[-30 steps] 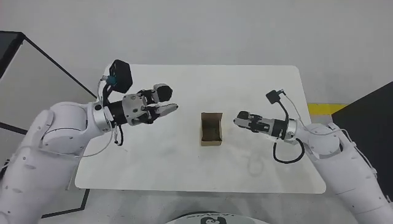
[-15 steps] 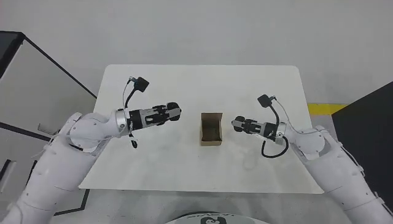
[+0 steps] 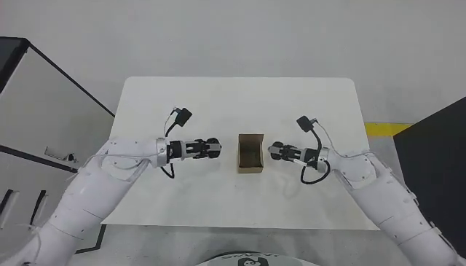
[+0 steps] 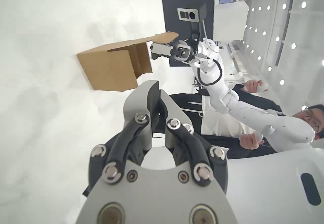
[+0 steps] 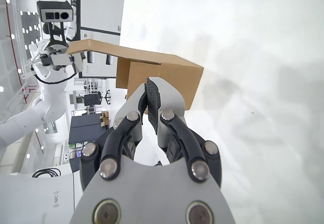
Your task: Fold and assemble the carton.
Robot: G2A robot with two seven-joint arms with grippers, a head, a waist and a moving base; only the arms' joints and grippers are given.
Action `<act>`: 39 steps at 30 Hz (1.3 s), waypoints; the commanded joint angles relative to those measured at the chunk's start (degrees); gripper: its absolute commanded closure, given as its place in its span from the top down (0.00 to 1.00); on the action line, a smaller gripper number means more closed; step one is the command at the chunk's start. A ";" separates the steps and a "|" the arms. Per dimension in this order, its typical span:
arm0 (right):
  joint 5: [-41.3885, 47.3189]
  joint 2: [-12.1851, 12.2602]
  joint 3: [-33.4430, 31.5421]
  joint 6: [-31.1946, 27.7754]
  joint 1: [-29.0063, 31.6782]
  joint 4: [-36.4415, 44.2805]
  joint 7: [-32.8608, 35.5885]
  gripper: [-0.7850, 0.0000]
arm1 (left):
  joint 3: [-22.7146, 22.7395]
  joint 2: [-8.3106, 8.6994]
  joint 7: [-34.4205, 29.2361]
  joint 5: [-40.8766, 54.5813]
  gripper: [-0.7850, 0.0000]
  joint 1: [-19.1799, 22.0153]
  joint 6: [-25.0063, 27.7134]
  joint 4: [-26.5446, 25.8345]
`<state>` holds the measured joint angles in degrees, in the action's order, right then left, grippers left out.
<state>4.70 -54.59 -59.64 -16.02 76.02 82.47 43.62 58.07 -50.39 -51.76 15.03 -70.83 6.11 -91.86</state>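
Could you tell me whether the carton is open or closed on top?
Open: the top view looks down inside the carton, and nothing covers it.

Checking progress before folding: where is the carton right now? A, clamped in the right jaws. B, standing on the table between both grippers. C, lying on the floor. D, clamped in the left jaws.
B: the carton stands on the table between the left gripper and right gripper, neither gripping it.
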 commanded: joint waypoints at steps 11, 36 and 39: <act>1.11 -0.18 0.15 -0.99 0.48 0.26 0.62 0.00 | -3.57 -0.99 1.23 -3.57 0.00 1.07 -2.30 -0.62; 5.29 -1.09 0.95 -1.47 0.57 1.19 1.86 0.00 | -13.27 -5.67 6.56 -6.35 0.00 7.33 -6.53 2.97; 4.34 -1.43 1.80 -0.48 -0.17 1.11 1.24 0.00 | -14.08 -6.26 6.65 -6.77 0.00 8.27 -6.87 3.86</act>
<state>9.46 -55.88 -58.20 -16.94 76.15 83.59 45.20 44.32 -56.42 -45.13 8.56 -62.95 -0.55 -88.39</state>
